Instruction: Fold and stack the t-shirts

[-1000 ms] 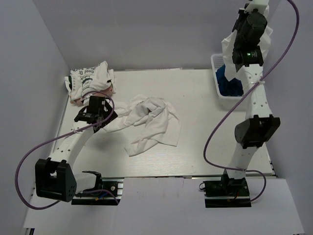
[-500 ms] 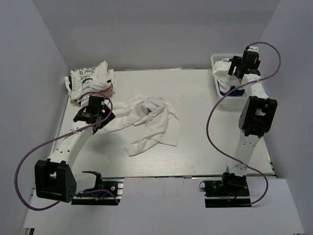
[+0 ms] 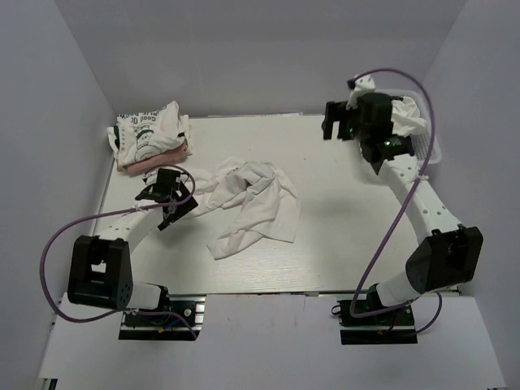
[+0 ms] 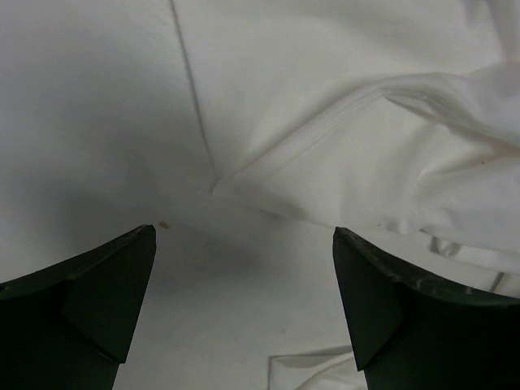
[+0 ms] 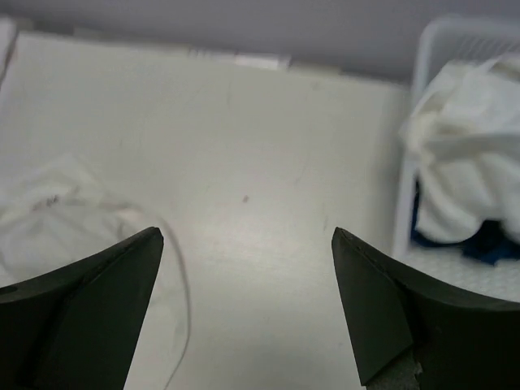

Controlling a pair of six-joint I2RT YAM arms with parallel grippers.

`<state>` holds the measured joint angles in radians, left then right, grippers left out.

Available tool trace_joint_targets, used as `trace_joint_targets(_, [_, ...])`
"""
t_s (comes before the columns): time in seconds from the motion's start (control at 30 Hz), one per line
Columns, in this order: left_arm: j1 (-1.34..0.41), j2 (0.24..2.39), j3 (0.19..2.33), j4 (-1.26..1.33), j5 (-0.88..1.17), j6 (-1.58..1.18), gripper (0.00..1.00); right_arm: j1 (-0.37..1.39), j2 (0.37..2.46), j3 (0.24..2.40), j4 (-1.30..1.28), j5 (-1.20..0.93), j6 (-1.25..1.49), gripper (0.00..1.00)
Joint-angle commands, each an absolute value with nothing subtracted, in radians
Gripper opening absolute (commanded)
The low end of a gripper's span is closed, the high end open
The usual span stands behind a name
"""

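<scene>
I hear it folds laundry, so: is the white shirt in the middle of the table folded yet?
Not folded. The white t-shirt lies crumpled in loose, uneven bunches on the table, edges splayed outward.

Crumpled white t-shirt [image 3: 248,203] sprawls at the table [image 3: 341,236] centre; printed t-shirts [image 3: 150,130] folded atop a pinkish t-shirt [image 3: 143,165], far-left corner; bunched white t-shirt [image 5: 471,138] over navy t-shirt [image 5: 487,246], far-right corner

Bare table [image 3: 349,219] stretches open between the crumpled white t-shirt [image 3: 252,207] mid-table and the basket [image 3: 433,146] at the far-right edge.
</scene>
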<state>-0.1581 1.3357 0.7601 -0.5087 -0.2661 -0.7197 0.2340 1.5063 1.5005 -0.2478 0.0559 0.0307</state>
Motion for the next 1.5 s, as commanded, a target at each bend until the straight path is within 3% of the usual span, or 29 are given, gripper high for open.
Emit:
trace_joint_targets(0.0, [-0.153,1.397,0.758,-0.387,-0.229,-0.680,1.00,0.311,1.484,1.336,-0.304,0.017,0.081,0.90])
trace_joint_targets(0.13, [-0.153,1.499,0.769,-0.361,-0.229,-0.670,0.88,0.383,1.431,1.197,-0.324,0.015,0.142,0.90])
trace_joint_targets(0.33, [-0.153,1.606,0.802,-0.304,-0.245,-0.670,0.59,0.498,1.497,1.074,-0.287,-0.017,0.127,0.90])
trace_joint_targets(0.43, [-0.153,1.627,0.831,-0.304,-0.245,-0.681,0.31,0.525,1.597,1.080,-0.250,0.027,0.109,0.90])
trace_joint_targets(0.47, [-0.153,1.628,0.831,-0.290,-0.255,-0.681,0.10,0.535,1.615,1.083,-0.245,0.041,0.100,0.90])
trace_joint_targets(0.5, [-0.153,1.638,0.844,-0.290,-0.255,-0.681,0.00,0.544,1.656,1.089,-0.241,0.055,0.106,0.90])
trace_joint_targets(0.67, [-0.163,1.596,0.873,-0.267,-0.325,-0.672,0.00,0.551,1.787,1.141,-0.196,0.179,0.142,0.90])
trace_joint_targets(0.73, [-0.163,1.550,0.864,-0.243,-0.337,-0.646,0.00,0.552,1.821,1.147,-0.152,0.181,0.149,0.80])
trace_joint_targets(0.77, [-0.163,1.501,0.864,-0.230,-0.337,-0.646,0.00,0.549,1.827,1.152,-0.137,0.176,0.164,0.71])
trace_joint_targets(0.8, [-0.163,1.479,0.864,-0.219,-0.350,-0.635,0.00,0.548,1.836,1.151,-0.099,0.161,0.170,0.45])
trace_joint_targets(0.87, [-0.163,1.424,0.864,-0.210,-0.382,-0.624,0.00,0.549,1.851,1.158,-0.078,0.167,0.184,0.06])
trace_joint_targets(0.9, [-0.163,1.411,0.873,-0.190,-0.396,-0.624,0.00,0.551,1.855,1.154,-0.027,0.185,0.186,0.00])
trace_joint_targets(1.1, [-0.164,1.353,0.978,-0.236,-0.556,-0.603,0.00,0.548,1.784,1.190,-0.017,0.293,0.149,0.00])
trace_joint_targets(1.47, [-0.173,0.987,1.219,-0.255,-0.499,-0.451,0.00,0.545,1.212,1.235,0.028,0.506,-0.044,0.00])
